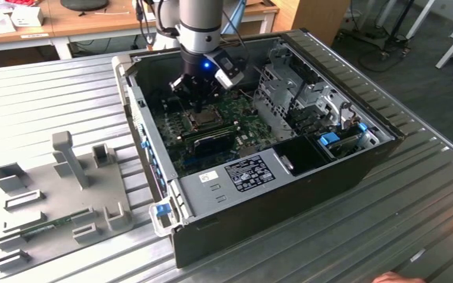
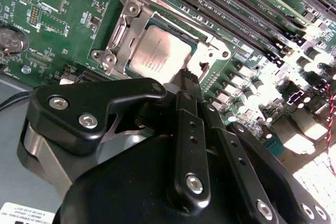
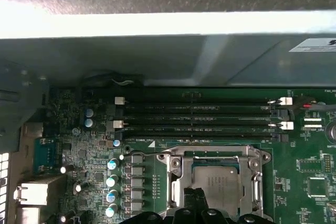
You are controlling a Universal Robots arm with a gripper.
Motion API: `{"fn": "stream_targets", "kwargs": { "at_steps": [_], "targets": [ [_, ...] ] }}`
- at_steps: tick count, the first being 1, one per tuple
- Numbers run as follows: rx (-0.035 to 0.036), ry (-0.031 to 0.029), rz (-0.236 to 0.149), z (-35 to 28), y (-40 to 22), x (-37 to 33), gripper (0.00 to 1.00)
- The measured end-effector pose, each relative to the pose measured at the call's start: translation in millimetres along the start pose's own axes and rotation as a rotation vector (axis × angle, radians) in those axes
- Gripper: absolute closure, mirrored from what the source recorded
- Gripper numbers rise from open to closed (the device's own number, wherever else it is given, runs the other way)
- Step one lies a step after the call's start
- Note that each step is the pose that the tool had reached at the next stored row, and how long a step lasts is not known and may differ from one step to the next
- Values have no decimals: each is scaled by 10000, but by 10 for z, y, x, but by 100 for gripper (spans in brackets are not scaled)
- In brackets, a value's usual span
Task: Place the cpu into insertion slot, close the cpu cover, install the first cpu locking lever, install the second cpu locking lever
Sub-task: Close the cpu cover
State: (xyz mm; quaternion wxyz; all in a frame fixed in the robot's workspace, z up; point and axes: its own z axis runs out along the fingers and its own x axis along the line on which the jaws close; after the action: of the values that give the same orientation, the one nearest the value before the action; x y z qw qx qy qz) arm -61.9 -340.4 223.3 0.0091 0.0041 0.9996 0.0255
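Observation:
The cpu (image 2: pixel 157 53) (image 3: pixel 218 182), a silvery square chip, lies flat in the insertion slot (image 1: pixel 204 119) on the green board inside the open computer case. The cpu cover (image 2: pixel 123 45) (image 3: pixel 176 182), a silver frame with a cut-out centre, lies down around the chip. My gripper (image 2: pixel 191 80) (image 3: pixel 197 195) (image 1: pixel 199 108) hangs right over the socket, its black fingers together, tips at the edge of the cover next to the chip. I see nothing between the fingers. The levers cannot be told apart from the frame.
Long black memory strips (image 3: pixel 199 119) (image 2: pixel 236 3) run beside the socket. The case wall (image 3: pixel 157 61) rises behind them. A grey drive cage (image 1: pixel 301 100) fills the case's right side in the exterior view. A grey fixture plate (image 1: pixel 61 188) lies on the ribbed table at that view's left. A hand (image 1: pixel 396 277) shows at the bottom edge.

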Motion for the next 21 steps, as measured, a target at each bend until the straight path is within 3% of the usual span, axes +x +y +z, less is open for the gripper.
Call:
{"fn": "stream_targets", "kwargs": {
  "at_steps": [17,21],
  "targets": [
    [-6,6,-200,28,-2,31,89],
    [-5,6,-201,58,-3,43,89]
  ]
}}
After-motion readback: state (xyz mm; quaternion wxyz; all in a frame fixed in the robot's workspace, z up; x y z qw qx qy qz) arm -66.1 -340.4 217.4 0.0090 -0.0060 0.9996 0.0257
